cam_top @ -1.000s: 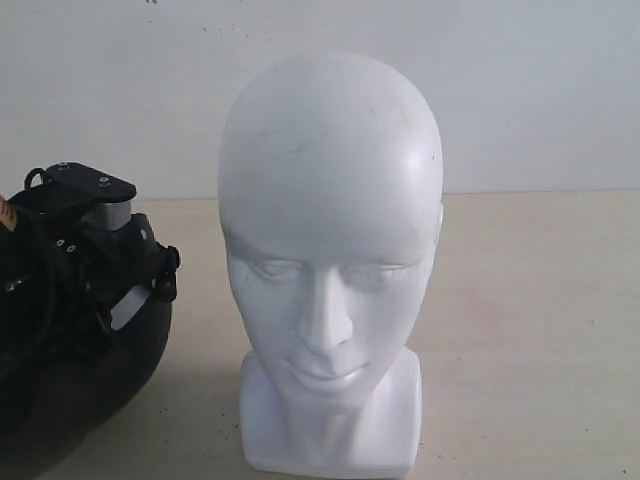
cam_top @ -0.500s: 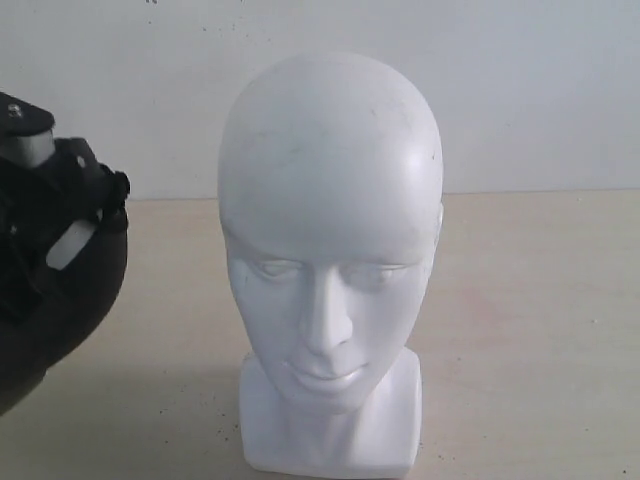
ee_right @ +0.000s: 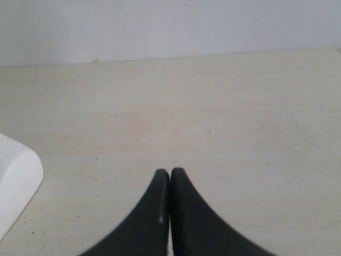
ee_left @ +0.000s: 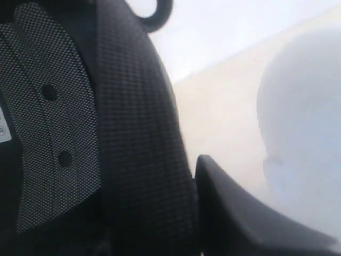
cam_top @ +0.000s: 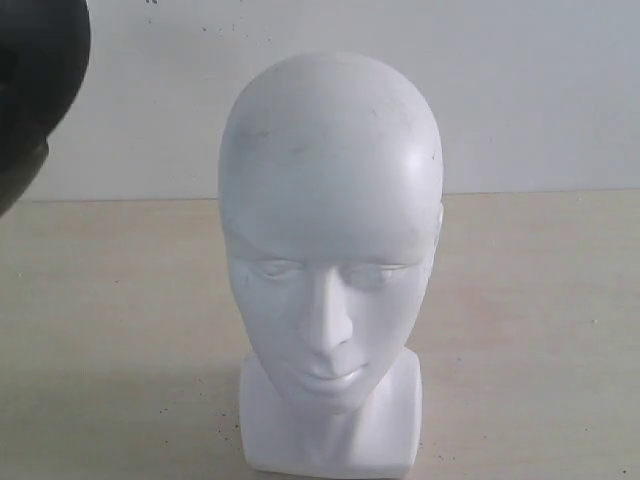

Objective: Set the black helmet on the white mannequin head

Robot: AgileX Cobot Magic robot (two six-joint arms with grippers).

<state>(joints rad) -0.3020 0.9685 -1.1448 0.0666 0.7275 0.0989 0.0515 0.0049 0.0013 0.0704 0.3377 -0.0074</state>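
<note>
The black helmet [cam_top: 35, 80], a matte rounded shell with a darker rim, is hanging clear of the pale wooden counter [cam_top: 540, 330], off to the left of the white mannequin head [cam_top: 330, 250] and level with its crown. Only a curved part of it is showing in the exterior view. The smooth, bald white mannequin head with its moulded face, small ear and blocky square base is standing upright on the counter, facing the camera, bare on top.

In the left wrist view the helmet's inside is filling most of the picture: black woven lining, a grey mesh pad [ee_left: 58, 133] with two dark studs, and a strap loop [ee_left: 154, 10]. A sliver of white label [ee_left: 4, 125] is sitting on the lining beside the pad (its print is too cut off and blurred to read). The left pincer [ee_left: 193, 176] is clamping the helmet's rim, with one dark finger [ee_left: 240, 213] lying outside the lining, and the head is looming blurred just beyond it.

The right pincer [ee_right: 169, 174] is held back out of the exterior view, off to the right, its two black fingers pressed together, gripping nothing.

Compared with half a second ago, the helmet is sitting higher and farther from the head, and the arm hardware is no longer showing in the exterior view.
</note>
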